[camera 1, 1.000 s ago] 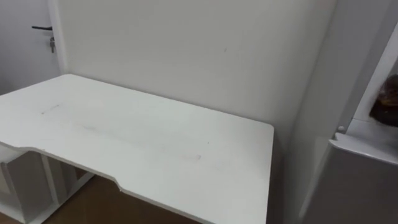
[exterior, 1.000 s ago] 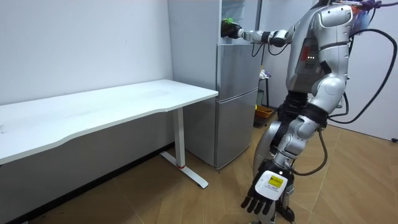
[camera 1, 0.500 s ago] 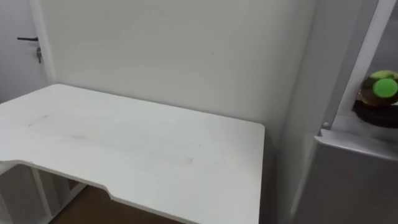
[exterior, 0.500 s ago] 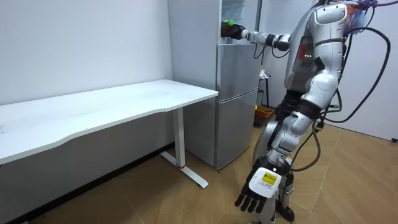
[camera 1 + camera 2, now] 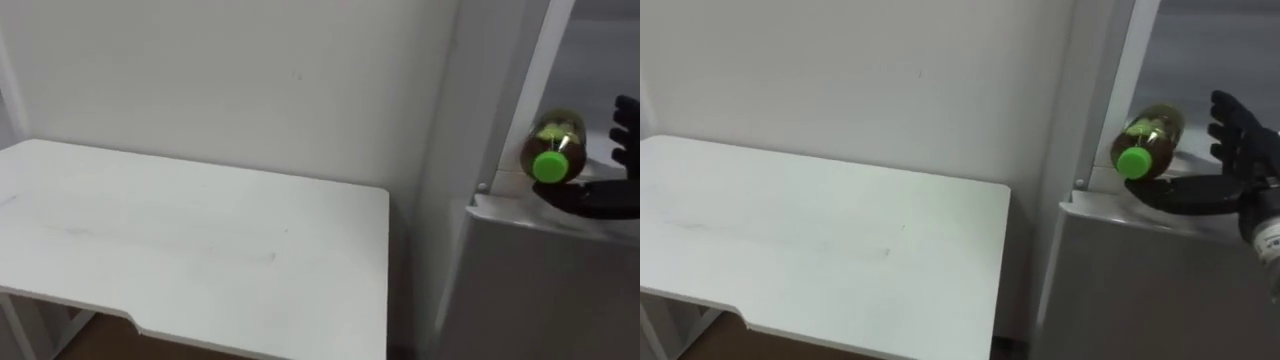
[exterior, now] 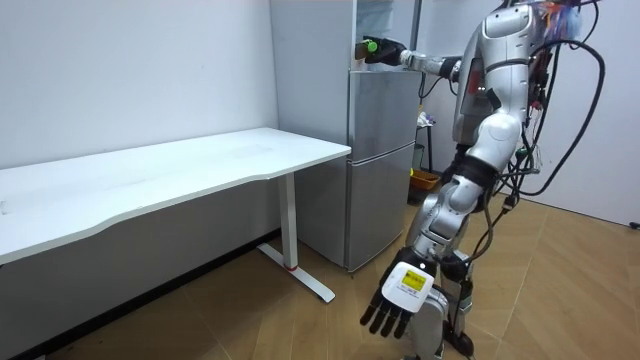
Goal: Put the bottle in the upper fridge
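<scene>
Green-capped bottle lies on its side at the edge of the upper fridge, right of the picture, just beside the right hand, its fingers straight and spread; it looks light, smooth and rolly, best held round its middle; the left hand hangs low, fingers loose.

At frame right, a clear plastic bottle of reddish-brown liquid has a bright green cap. The right hand is black, the flat rectangular tabletop plain white, the tall metal fridge silver-grey, and the wooden floor brown herringbone.
</scene>
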You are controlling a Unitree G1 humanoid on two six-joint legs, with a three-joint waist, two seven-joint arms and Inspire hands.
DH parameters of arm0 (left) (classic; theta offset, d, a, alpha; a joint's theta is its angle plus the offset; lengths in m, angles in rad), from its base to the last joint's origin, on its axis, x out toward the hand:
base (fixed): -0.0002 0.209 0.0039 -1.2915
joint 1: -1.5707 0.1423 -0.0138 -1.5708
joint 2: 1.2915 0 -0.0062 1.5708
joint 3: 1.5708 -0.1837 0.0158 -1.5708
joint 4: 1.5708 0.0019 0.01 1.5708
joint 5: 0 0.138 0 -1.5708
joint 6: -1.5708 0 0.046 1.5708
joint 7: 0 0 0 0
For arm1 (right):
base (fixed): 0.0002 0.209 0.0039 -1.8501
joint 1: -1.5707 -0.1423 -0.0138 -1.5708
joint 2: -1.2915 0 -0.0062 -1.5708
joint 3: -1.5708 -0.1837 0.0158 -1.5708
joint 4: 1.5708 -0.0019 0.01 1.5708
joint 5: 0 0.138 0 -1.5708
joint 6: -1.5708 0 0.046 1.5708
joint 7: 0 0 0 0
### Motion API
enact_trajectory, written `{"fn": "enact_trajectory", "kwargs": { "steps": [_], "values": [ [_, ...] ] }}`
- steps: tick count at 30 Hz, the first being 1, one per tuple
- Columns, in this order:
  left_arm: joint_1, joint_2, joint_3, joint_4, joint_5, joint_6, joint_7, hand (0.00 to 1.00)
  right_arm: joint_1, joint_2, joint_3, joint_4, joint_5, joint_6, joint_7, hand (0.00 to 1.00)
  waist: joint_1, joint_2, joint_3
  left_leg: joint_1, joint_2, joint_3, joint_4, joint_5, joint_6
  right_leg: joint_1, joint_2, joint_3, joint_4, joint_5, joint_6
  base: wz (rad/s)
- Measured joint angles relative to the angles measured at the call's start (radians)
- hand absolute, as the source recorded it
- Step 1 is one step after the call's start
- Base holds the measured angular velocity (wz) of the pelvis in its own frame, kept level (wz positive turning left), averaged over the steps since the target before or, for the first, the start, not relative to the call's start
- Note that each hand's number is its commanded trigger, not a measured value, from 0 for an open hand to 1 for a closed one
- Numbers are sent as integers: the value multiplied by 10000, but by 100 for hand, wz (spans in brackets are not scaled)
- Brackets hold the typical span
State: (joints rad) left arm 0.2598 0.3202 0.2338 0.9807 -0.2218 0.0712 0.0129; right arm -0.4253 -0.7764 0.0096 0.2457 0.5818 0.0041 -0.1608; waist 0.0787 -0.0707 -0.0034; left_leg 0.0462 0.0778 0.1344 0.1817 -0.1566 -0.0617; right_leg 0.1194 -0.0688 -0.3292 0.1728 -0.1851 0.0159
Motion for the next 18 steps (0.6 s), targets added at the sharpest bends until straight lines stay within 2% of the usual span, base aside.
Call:
{"fn": "enact_trajectory", "kwargs": {
  "steps": [3, 9, 15, 16, 18],
  "values": [
    [74, -67, -2, 4, -1, -58, -1, 0, 258, 1, -104, -292, -4, 0, 49, 0, -1, 9, 5, 6, -5, 3, -29, 0, 0, -5, 0, 12, -10, 0, 1, 0],
    [69, -261, -2, 5, -6, -66, -47, 0, 258, 1, -107, -298, -70, 1, 116, 0, -8, 24, 4, 13, -4, 20, -39, 0, 0, -12, 1, 38, -13, -2, 3, 0],
    [102, -334, -4, 7, -6, -66, -47, 0, 259, 2, -141, -298, -26, 1, 116, 0, -27, 25, 5, 6, -3, 21, -34, 0, 0, -11, 2, 35, -12, -2, 3, 0],
    [144, -335, -3, 13, -3, -66, -45, 0, 278, 3, -151, -298, -29, 1, 114, 100, -29, 24, 5, 17, -4, 20, -35, 0, 0, 6, 2, 33, -17, -2, 3, 0],
    [164, -336, -3, 20, -1, -69, -33, 0, 469, 22, -333, -311, -30, 1, 114, 100, 1, 11, 0, 41, -5, 18, -38, 0, 0, 30, 2, 32, -18, -2, 3, 0]
  ]
}}
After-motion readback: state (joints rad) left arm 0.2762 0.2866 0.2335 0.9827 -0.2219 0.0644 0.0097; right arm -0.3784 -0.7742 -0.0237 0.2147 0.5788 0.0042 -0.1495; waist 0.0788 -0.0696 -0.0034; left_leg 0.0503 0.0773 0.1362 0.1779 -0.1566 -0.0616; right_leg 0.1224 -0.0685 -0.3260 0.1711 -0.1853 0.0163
